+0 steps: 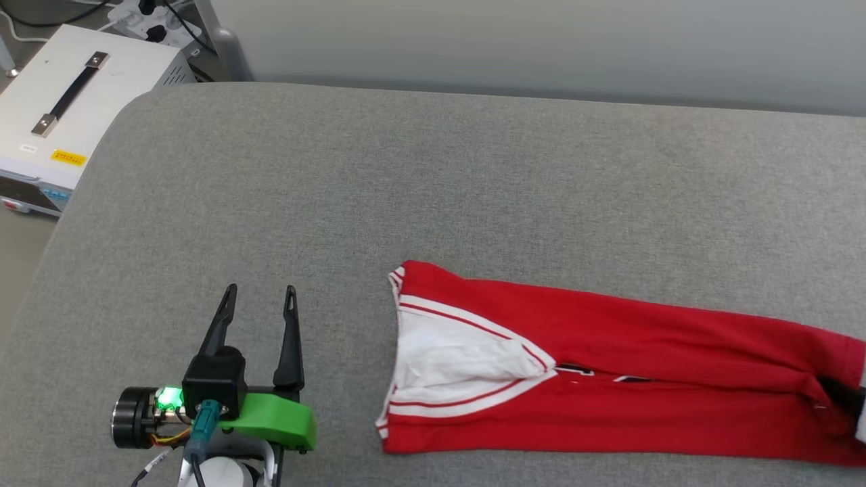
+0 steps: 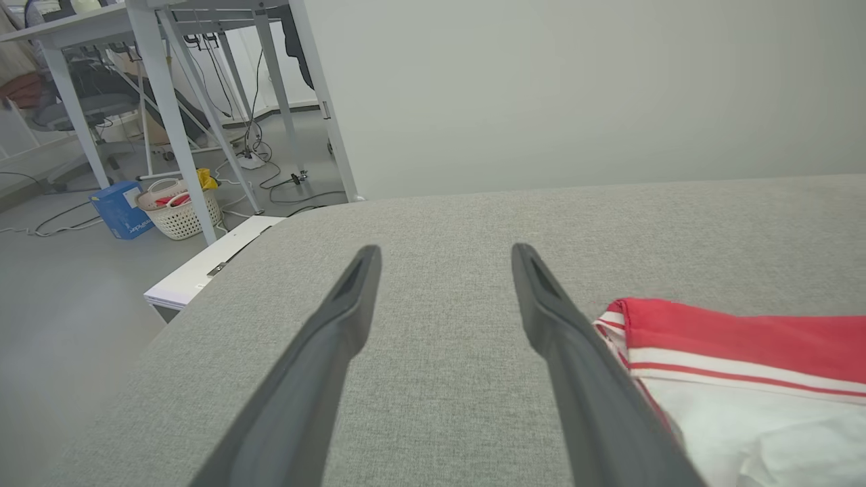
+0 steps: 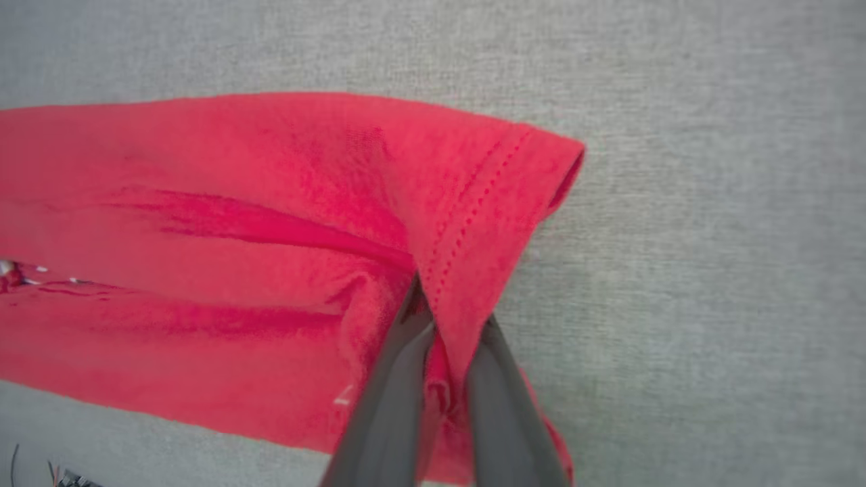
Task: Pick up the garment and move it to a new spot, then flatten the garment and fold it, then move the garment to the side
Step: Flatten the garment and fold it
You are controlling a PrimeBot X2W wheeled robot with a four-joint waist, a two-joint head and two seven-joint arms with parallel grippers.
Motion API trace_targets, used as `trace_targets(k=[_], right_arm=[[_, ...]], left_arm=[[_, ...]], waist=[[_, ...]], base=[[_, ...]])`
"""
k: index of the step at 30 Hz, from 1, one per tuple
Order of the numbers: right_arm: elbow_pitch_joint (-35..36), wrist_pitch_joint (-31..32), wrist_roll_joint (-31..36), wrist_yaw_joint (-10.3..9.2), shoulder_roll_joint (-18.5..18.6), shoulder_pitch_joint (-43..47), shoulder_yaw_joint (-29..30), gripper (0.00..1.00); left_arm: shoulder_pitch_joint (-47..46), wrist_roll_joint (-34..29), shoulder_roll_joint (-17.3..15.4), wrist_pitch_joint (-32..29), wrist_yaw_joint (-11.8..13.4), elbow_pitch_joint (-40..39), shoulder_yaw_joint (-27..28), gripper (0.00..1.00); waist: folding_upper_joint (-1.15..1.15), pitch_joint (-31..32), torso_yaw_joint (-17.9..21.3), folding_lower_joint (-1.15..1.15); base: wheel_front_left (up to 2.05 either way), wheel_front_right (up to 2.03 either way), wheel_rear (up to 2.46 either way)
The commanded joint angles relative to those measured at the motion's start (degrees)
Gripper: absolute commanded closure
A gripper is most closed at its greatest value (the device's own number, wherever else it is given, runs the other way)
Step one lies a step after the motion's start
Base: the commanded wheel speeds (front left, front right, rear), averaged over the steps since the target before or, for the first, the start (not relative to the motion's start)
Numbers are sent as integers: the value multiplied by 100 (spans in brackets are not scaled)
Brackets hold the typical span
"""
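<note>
Red garment [image 3: 270, 203] between right fingers [image 3: 385, 412]

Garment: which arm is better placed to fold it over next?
Right, likely: the right gripper has its fingers shut on the garment's hem; the left gripper hangs open beside its other end, apart.

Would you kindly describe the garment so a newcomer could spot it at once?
On the grey table, look to its near right. A long red garment lies there, folded narrow, its hem pinched by the right pincer. White cloth and striped trim at its left end set it apart.
</note>
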State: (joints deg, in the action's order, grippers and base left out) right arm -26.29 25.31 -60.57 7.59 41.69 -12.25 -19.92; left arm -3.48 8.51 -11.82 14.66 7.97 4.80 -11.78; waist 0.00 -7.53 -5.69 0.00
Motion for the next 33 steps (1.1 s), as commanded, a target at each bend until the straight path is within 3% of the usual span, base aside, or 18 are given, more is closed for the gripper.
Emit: trace_targets(k=[1,5,9,15,19,26,33], right_arm=[[-92,-87,89,-10,141,-50,68,100],[-363,-142,265,-10,343,-60,110,100],[8,-153,115,-10,308,86,64,100],[1299,16,-388,-10,272,340,79,100],[2120,252,-355,-10,246,322,-40,100],[2921,795,-51,-10,-111,-146,-510,100],[2968,1229,324,-10,-666,-1024,-1393,100]], left_arm=[[92,-73,57,34,-42,6,42,0],[144,-225,167,34,-158,46,157,0],[193,-292,236,34,-207,73,229,0],[275,-368,297,34,-281,56,349,0],[263,-414,359,34,-334,64,381,0],[121,-485,448,34,-419,89,402,0],[5,-531,521,34,-479,106,441,0]], waist=[[0,10,1,0],[0,64,13,0],[0,141,-6,0],[0,191,23,0],[0,152,40,0],[0,29,-14,0],[0,-131,-98,0]], base=[[0,0,0],[0,0,0],[0,0,0],[0,0,0],[0,0,0],[0,0,0],[0,0,0]])
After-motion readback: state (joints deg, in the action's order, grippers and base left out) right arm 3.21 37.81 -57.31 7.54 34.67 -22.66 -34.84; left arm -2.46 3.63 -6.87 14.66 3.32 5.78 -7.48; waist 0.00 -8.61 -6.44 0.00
